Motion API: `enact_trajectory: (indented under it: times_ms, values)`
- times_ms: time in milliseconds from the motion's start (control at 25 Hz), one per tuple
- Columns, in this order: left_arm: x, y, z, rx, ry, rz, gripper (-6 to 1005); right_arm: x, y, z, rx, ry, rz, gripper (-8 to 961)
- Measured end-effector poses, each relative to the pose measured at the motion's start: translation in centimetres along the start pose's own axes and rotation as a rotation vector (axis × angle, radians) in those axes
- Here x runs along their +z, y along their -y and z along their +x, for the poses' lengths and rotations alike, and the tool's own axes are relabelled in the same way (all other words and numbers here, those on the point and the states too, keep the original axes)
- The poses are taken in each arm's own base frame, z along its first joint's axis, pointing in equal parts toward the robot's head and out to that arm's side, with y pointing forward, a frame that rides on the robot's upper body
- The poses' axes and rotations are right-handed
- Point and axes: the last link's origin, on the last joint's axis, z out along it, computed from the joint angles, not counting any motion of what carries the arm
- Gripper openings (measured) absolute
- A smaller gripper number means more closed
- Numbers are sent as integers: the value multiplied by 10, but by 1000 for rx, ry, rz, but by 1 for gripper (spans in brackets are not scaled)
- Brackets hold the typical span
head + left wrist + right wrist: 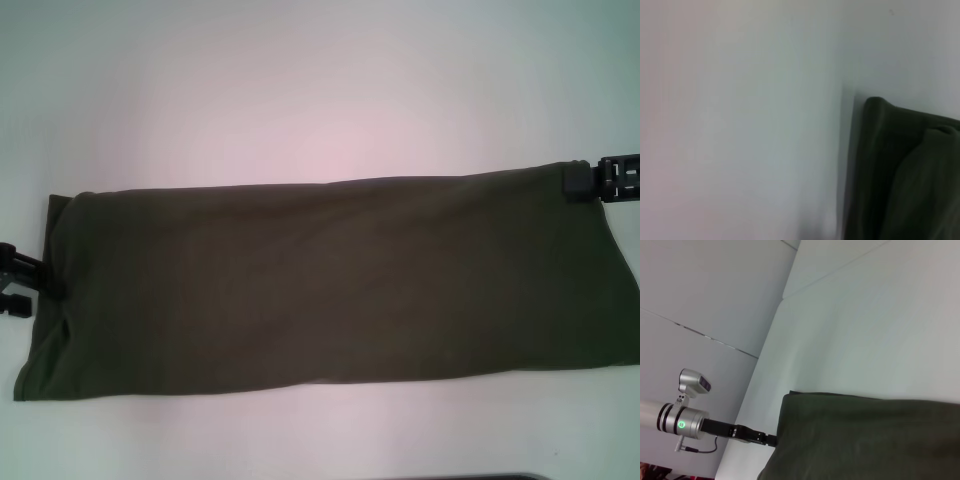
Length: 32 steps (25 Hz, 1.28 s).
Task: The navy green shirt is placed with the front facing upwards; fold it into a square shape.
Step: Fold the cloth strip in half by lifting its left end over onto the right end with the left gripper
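Shirt: we are looking at the navy green shirt (330, 285) lying as a long dark olive band across the middle of the head view, reaching from the left edge to the right edge of the frame, already folded lengthwise, with no lettering or label showing.
Surface: the shirt is resting flat on a pale white surface (320, 90) that is filling the upper half of the head view and a strip along the bottom.
Left end effector: we are seeing the left end effector (30, 277) at the middle left of the head view, touching the shirt's short left edge; in the right wrist view its arm is reaching to the fabric's corner at the lower left (771, 440). It is partly open.
Right end effector: the right end effector (577, 182) is sitting at the upper right of the head view, meeting the shirt's upper right corner. We cannot tell whether it is gripping the cloth.
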Motion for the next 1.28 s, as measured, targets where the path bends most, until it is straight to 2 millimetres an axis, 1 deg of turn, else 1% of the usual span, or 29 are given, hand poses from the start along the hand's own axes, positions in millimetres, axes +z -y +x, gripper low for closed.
enact_trajectory:
  times_ms: [720,1160,1280]
  values:
    - [5,-8,-1,10,18,-20,540,0,0,1,0,-1,-1,655]
    - [13,-27,-1,49,57,-65,540,-1,0,1,2,-2,-3,656]
    - [17,-37,0,68,73,-81,540,-1,0,1,2,-2,-3,656]
